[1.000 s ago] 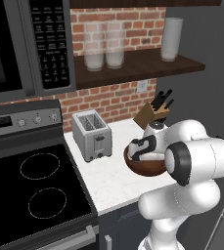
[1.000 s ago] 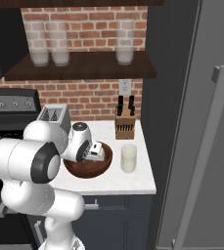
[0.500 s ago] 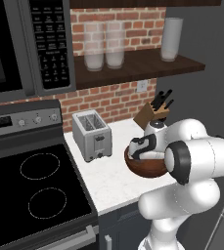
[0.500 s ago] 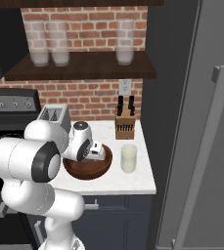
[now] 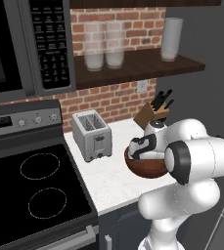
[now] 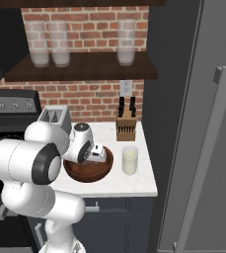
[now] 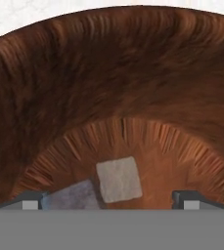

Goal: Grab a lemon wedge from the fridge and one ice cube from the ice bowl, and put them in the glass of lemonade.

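The claw [image 7: 111, 200] is lowered into the ice bowl [image 7: 108, 73] with its jaws spread wide and nothing between them; in the hand view its two dark fingertips [image 7: 30, 201] stand well apart at the lower edge, over the bowl's ribbed wooden floor. Between them lie two ice cubes touching each other: a pale whitish cube [image 7: 119, 178] nearer the middle, and a greyer cube [image 7: 74, 196] just beside the left tip. From the base cameras the hand [image 6: 94, 153] sits down inside the reddish-brown bowl [image 6: 87, 173], which rests on the white worktop [image 6: 129, 185]. The glass of lemonade [image 6: 130, 159] stands just beside the bowl, on the side toward the fridge [image 6: 203, 123], upright and apart from the bowl's rim. Behind the glass, against the brick wall, is a wooden knife block [image 6: 126, 124]. On the bowl's other side stands a silver toaster [image 5: 91, 135], next to the black stove [image 5: 30, 190]. Above, a dark wooden shelf [image 5: 133, 68] carries three frosted glasses [image 5: 104, 45]. The fridge door is shut, its long grey bar handle [image 6: 203, 158] facing the camera.
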Tool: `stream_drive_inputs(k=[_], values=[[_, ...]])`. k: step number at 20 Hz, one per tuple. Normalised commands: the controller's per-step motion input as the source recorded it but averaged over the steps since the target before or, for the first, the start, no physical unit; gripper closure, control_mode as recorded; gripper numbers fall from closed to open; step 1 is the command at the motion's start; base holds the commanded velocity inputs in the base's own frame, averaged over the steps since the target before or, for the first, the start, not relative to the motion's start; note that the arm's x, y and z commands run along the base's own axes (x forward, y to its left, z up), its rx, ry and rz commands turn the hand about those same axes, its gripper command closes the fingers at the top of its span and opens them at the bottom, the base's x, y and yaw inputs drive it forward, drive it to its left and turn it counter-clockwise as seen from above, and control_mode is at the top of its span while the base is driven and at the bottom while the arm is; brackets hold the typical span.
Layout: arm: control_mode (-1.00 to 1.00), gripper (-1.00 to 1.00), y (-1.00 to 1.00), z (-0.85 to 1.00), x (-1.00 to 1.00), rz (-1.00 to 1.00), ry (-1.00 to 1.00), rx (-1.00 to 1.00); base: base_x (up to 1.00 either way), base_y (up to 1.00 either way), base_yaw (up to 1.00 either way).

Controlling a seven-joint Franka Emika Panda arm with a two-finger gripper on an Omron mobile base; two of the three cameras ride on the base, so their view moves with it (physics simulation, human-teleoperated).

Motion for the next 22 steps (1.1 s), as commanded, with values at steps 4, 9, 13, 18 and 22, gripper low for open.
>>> stream_drive_inputs(k=[4,9,13,18,22], values=[[-1.00,-1.00,0.00,0.00,0.00,0.00,0.00,0.00,0.00,0.00,0.00],[-1.00,-1.00,0.00,0.00,0.00,0.00,0.00,0.00,0.00,0.00,0.00],[-1.00,1.00,0.00,0.00,0.00,0.00,0.00,0.00,0.00,0.00,0.00],[-1.00,1.00,0.00,0.00,0.00,0.00,0.00,0.00,0.00,0.00,0.00],[-1.00,1.00,0.00,0.00,0.00,0.00,0.00,0.00,0.00,0.00,0.00]])
